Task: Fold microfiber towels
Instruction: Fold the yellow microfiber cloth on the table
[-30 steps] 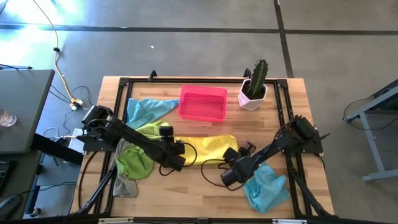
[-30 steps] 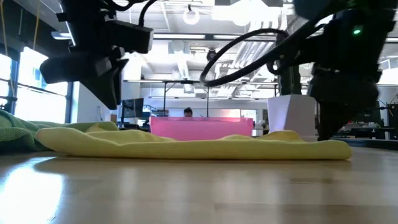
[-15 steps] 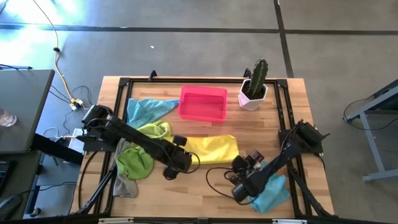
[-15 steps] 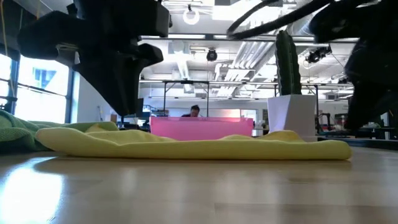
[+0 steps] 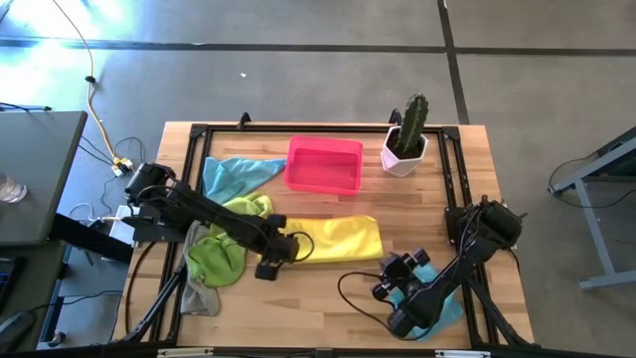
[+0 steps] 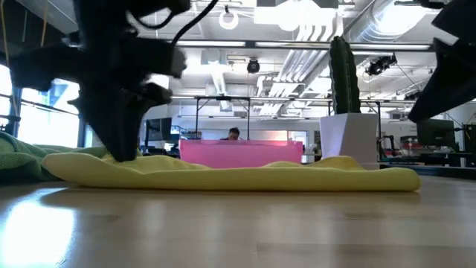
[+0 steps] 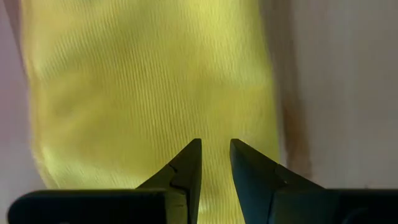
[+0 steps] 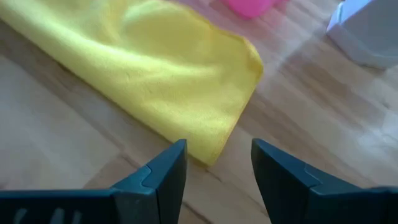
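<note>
The yellow towel (image 5: 333, 239) lies folded into a long band across the middle of the counter (image 5: 318, 298), running side to side. The left claw (image 5: 281, 249) is down over its left end with its fingers (image 7: 186, 168) close together, only a narrow slit between them, and nothing pinched that I can see. The right claw (image 5: 390, 288) hangs near the front right corner, about half open and empty, just off the towel's right end and beside a light blue towel (image 5: 442, 308) that its arm partly covers.

The worry I'd have is the left claw: with so thin a gap it may slide over the cloth instead of taking an edge, or nip only the top layer and pull the fold apart. Dragging that end could also skew the whole band, since nothing holds the far end down.

There is clutter close by. A lime green towel (image 5: 214, 261) is bunched near the left edge, touching the yellow one's left end, with a grey towel (image 5: 199, 298) lying on the counter beside and under it; a careless grab could catch the green one too. Another light blue towel (image 5: 234, 174) lies toward the back left, beside a pink tray (image 5: 324, 165), and a potted cactus (image 5: 407, 134) stands at the back right, well apart from the work.
</note>
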### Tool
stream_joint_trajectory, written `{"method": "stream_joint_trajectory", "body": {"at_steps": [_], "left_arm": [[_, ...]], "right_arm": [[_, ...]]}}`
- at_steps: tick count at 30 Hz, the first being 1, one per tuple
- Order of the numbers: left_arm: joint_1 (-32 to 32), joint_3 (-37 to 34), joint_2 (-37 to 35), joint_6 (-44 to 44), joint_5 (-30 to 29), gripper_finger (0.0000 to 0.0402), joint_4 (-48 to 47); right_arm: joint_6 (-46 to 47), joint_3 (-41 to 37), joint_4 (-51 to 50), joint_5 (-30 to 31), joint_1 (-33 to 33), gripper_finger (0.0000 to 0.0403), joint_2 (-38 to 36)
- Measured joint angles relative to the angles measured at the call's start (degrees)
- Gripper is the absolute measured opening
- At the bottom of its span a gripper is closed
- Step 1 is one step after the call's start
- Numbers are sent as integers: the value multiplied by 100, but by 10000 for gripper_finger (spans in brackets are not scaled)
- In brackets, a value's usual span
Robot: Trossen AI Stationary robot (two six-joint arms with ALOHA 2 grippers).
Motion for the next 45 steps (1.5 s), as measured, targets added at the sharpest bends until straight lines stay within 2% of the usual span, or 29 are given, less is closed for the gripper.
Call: {"method": "stream_joint_trajectory", "body": {"at_steps": [12,22,30,45], "left_arm": [[-70,-1732,-1193,-919,-69,74,2126],[-70,-2793,-1343,-1321,-175,74,3656],[-72,-3231,-1343,-1388,-219,74,4368],[-302,-3384,-1343,-1494,-303,74,4620]], "right_arm": [[-197,0,228,442,-336,171,0],[-464,-4,976,549,-573,171,62],[-868,-2,1647,562,-765,171,139],[-1016,-4,2694,454,-873,171,504]]}}
